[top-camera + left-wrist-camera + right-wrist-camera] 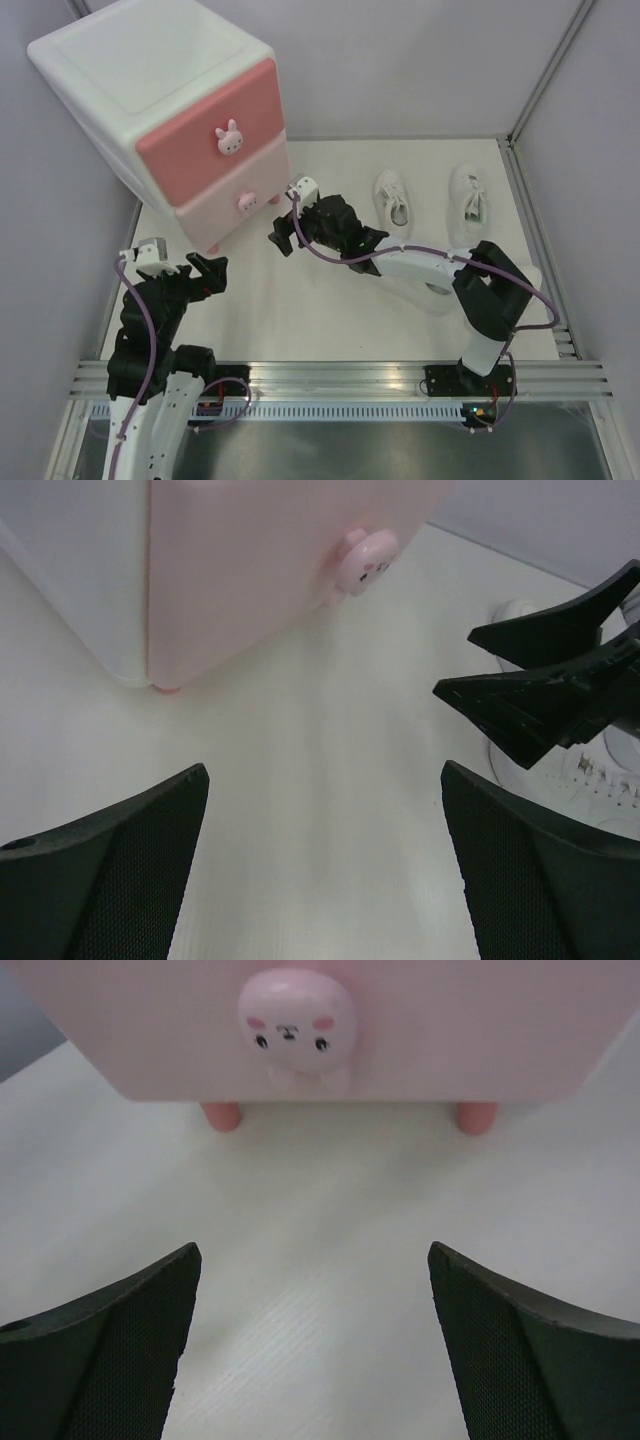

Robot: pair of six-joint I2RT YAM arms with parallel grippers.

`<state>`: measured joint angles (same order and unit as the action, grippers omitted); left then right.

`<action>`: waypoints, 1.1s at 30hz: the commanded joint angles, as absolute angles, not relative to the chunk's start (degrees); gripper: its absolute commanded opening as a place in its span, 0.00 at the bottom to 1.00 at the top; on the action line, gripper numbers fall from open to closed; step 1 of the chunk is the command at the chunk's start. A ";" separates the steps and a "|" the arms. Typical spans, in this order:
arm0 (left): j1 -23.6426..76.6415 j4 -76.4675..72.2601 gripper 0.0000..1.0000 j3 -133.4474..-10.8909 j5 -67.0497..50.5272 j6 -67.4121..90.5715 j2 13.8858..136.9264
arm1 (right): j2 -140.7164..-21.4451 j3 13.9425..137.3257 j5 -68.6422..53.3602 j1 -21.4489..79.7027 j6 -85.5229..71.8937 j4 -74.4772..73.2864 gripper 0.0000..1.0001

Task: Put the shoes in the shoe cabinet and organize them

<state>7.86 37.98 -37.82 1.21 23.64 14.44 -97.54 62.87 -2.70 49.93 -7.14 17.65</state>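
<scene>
The shoe cabinet [160, 110] stands upper left in the top view, both drawers shut. Four shoes [393, 200] lie unstowed on the table [330, 310], right of centre. The right gripper [312, 1250], spread and empty, faces the lower knob [296, 1020], and the left gripper [325, 768] is likewise spread; drawer-opening appears still pending.

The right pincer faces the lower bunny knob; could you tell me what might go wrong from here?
The bunny knob is small and rounded, so the open right pincer may slip off. The cabinet stands on short feet, the left pincer apart from it, so a pull might drag it whole. The right forearm lies near one shoe and could nudge it.
</scene>
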 commanded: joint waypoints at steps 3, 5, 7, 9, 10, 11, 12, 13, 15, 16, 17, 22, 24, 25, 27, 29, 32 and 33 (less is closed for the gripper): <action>8.09 32.78 1.00 -37.97 8.94 22.23 10.99 | -106.86 75.04 -1.32 51.50 -4.57 26.10 0.98; 8.09 33.40 1.00 -38.06 10.10 22.67 10.99 | -109.94 78.74 -0.97 51.42 -4.40 26.19 0.98; 8.09 33.57 1.00 -37.79 10.37 23.20 10.81 | -111.79 82.33 -0.88 51.50 -4.22 26.02 0.98; 8.09 33.57 1.00 -37.88 10.55 23.12 11.07 | -114.25 84.80 -0.62 51.68 -4.13 24.70 0.98; 8.09 33.66 1.00 -37.88 10.72 23.03 11.25 | -114.95 86.47 -0.44 51.77 -4.04 24.44 0.98; 8.09 33.75 1.00 -37.88 10.90 23.03 11.51 | -116.18 87.18 -0.35 51.85 -3.96 24.52 0.98; 8.09 33.66 1.00 -37.88 10.90 23.03 11.69 | -116.71 87.88 -0.35 51.94 -3.96 24.43 0.98; 8.09 33.66 1.00 -37.97 10.81 22.85 11.86 | -117.33 89.02 -0.35 52.03 -3.87 24.52 0.98; 8.09 33.66 1.00 -37.97 10.46 22.94 11.95 | -118.74 90.08 1.75 52.21 -3.78 24.52 0.98; 8.09 33.66 1.00 -37.88 10.20 23.03 11.95 | -119.26 90.96 1.93 52.38 -3.78 24.52 0.98; 8.09 33.75 1.00 -37.88 10.02 23.11 11.95 | -120.14 91.49 2.11 52.30 -3.95 24.43 0.98; 8.09 33.66 1.00 -37.79 10.11 23.11 11.95 | -122.60 95.45 3.69 52.64 -3.96 23.20 0.95; 8.09 33.66 1.00 -37.71 10.02 23.12 12.13 | -123.04 96.32 3.69 52.56 -4.13 23.12 0.92; 8.09 33.75 1.00 -37.71 10.02 23.20 12.04 | -123.66 97.46 3.43 52.73 -4.13 22.51 0.88; 8.09 33.66 1.00 -37.71 10.02 23.12 12.13 | -124.54 98.96 3.17 53.00 -4.30 21.01 0.84; 8.09 33.66 1.00 -37.71 10.02 23.03 12.39 | -125.16 100.19 2.99 53.00 -4.22 20.04 0.74; 8.09 33.66 1.00 -37.71 10.02 22.94 12.48 | -125.16 100.28 3.34 53.35 -4.13 19.34 0.57; 8.09 33.66 1.00 -37.71 10.02 22.94 12.57 | -125.07 100.02 3.43 53.35 -4.39 19.16 0.54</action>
